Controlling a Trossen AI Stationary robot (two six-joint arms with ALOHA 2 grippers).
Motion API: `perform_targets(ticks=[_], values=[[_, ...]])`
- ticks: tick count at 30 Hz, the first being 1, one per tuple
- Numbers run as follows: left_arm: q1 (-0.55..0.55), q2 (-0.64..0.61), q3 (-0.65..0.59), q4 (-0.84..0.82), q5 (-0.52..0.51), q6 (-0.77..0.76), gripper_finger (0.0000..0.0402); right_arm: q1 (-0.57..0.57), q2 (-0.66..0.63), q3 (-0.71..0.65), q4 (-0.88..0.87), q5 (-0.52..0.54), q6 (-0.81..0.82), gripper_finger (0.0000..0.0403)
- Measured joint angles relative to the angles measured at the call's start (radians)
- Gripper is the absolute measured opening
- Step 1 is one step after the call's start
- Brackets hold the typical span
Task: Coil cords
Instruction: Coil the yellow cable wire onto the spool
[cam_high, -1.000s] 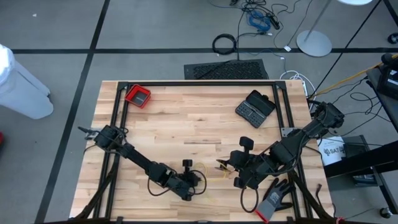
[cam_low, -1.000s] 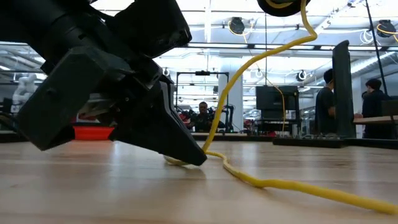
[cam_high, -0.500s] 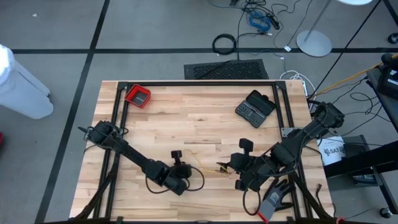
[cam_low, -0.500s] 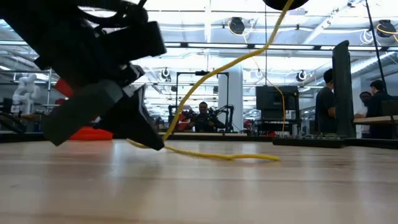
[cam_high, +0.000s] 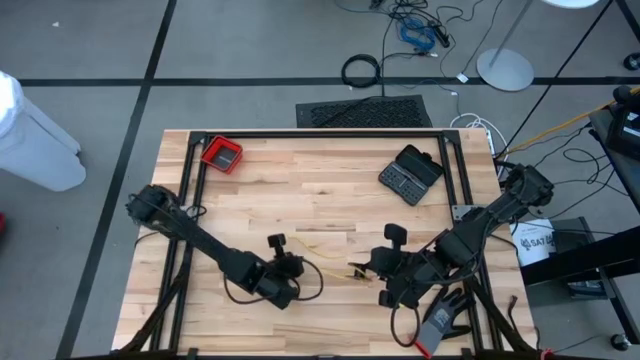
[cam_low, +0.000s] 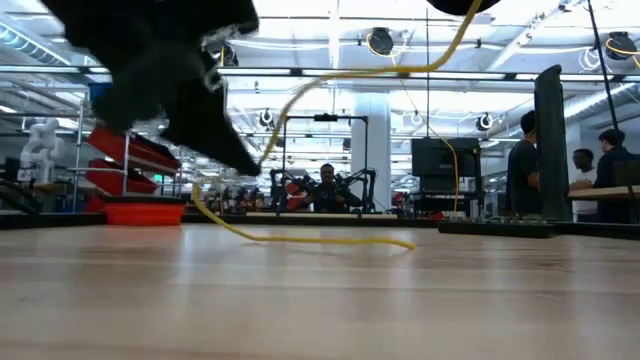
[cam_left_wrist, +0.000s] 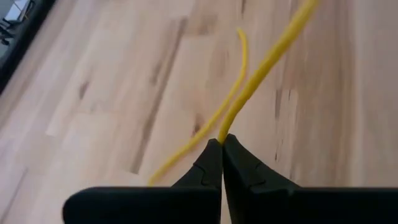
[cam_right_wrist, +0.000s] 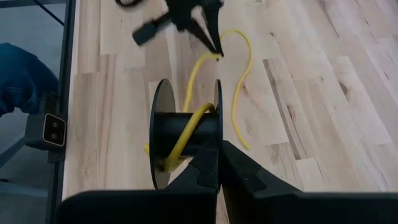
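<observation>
A thin yellow cord (cam_right_wrist: 239, 81) runs from a black spool (cam_right_wrist: 186, 134), where a few turns are wound, across to my left gripper (cam_left_wrist: 222, 142). That gripper is shut on the cord above the table's near middle (cam_high: 298, 265). Past the gripper the cord sags in a slack loop (cam_low: 300, 238), and its free end (cam_low: 410, 243) lies on the wood. My right gripper (cam_right_wrist: 219, 163) is shut at the spool and holds it in the air right of the left gripper (cam_high: 372, 268). My left gripper pinches the yellow cord partway along it (cam_left_wrist: 231, 124) between its two fingertips, slanting down from the table's left. The stretch to the spool rises clear of the table. The other stretch hangs slack onto the wood. My right gripper has the spool by the lower rim of one flange (cam_right_wrist: 217, 144), pinched between its shut fingers, which slant down toward the table. The spool is lifted clear, its axis about level. The fingers hide the exact place of contact.
A grey-black glove (cam_high: 440, 322) lies at the near right edge by the right arm. A black case (cam_high: 410, 175) sits far right and a red tray (cam_high: 221, 154) at the far left corner. Bare wood lies between the arms and the far edge.
My left gripper has risen and gone toward the table's left, tipping more level, still shut on the cord. The cord came up off the wood with it. The stretch to the spool is drawn higher, and the tail now hangs in a loop. The right gripper and spool stayed put.
</observation>
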Motion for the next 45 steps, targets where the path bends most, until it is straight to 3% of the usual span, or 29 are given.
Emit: perform_targets(ticks=[20, 28, 45], values=[[-0.009, -0.374, 0.000, -0.012, -0.013, -0.039, 0.0001, -0.024, 0.022, 0.001, 0.054, 0.000, -0.034, 0.0000], [0.002, -0.388, 0.000, -0.106, -0.070, -0.066, 0.0001, -0.024, 0.022, 0.001, 0.055, -0.009, -0.037, 0.0000], [-0.055, -0.388, 0.065, -0.035, -0.125, -0.061, 0.0001, -0.084, 0.088, 0.001, 0.077, -0.059, -0.113, 0.0000]])
